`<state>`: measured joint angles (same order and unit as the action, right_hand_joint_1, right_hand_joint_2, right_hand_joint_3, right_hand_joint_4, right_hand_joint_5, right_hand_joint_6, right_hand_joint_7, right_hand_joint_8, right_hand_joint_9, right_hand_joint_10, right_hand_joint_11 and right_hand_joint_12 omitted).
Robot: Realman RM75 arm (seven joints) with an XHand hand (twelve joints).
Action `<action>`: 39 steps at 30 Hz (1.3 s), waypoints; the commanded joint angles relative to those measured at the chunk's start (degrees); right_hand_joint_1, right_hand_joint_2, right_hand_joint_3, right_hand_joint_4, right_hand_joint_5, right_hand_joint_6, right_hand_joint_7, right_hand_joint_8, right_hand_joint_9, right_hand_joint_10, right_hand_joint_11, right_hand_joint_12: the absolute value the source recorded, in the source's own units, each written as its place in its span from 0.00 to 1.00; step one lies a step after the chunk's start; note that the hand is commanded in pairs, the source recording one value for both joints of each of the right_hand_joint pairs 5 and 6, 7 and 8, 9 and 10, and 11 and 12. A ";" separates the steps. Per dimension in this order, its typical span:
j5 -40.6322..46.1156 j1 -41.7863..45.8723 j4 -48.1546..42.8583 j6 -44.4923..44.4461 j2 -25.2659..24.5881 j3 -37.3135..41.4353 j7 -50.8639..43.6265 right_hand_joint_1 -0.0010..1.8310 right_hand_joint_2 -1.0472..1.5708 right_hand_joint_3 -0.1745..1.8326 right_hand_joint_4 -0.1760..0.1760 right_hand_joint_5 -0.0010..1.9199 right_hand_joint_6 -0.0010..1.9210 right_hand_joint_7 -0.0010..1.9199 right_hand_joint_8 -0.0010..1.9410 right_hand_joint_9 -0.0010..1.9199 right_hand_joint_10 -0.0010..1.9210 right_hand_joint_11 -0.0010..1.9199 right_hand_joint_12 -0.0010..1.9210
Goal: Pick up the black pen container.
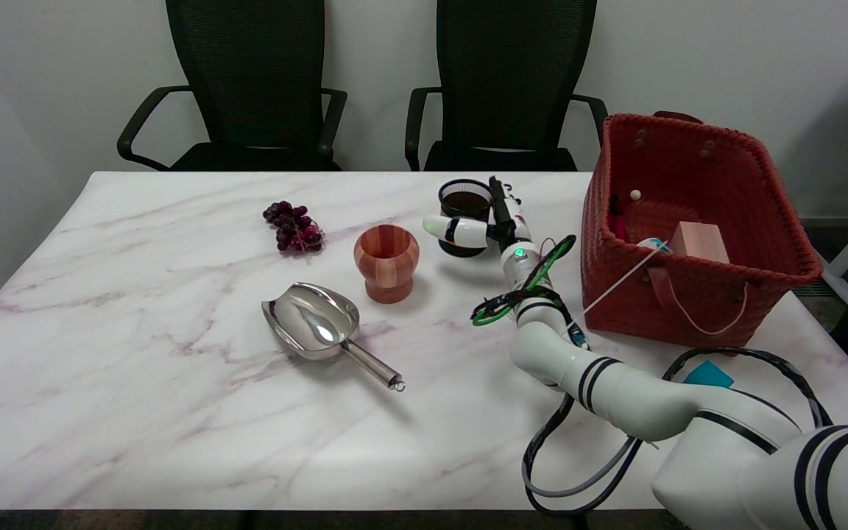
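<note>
Head view: table point(137, 412) of white marble fills most of the frame, its near corners cut off. Basket point(696, 243), red and woven, stands just right of the hand; its contents are only partly visible, a pale block and a small white ball among them, the rest too shadowed to identify. Right arm point(615, 383) enters from lower right, cables looped around it, the shoulder end cut off by the frame edge. Scoop point(321, 327), polished metal, lies well to the left of the hand and nearer the camera. Cup point(386, 263), wooden, stands upright left of the hand. Grapes point(294, 227) lie farther left, beyond the cup. Right hand point(484, 221) is at the container point(464, 213), a black mesh cup standing upright on the table. One white finger crosses its near face, touching it; the other fingers run along its right side. They are open, not gripping it. The hand hides the container's right wall and lower front.
</note>
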<state>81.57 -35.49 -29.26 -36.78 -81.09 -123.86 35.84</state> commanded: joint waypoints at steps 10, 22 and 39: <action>1.91 -0.70 1.43 -0.01 -0.86 0.13 2.32 0.62 0.52 0.32 0.50 0.00 0.00 0.00 0.00 0.00 0.00 0.00 0.00; 1.91 -0.70 1.99 -0.65 -1.10 -0.19 9.51 0.62 0.60 0.18 0.50 0.00 0.00 0.15 0.15 0.14 0.14 0.01 0.01; 1.83 -0.78 1.43 -1.93 -1.10 -0.43 11.91 0.64 0.61 0.11 0.50 0.58 0.57 0.66 0.66 0.57 0.57 0.39 0.39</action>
<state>83.36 -36.20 -27.70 -37.97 -82.08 -124.02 44.74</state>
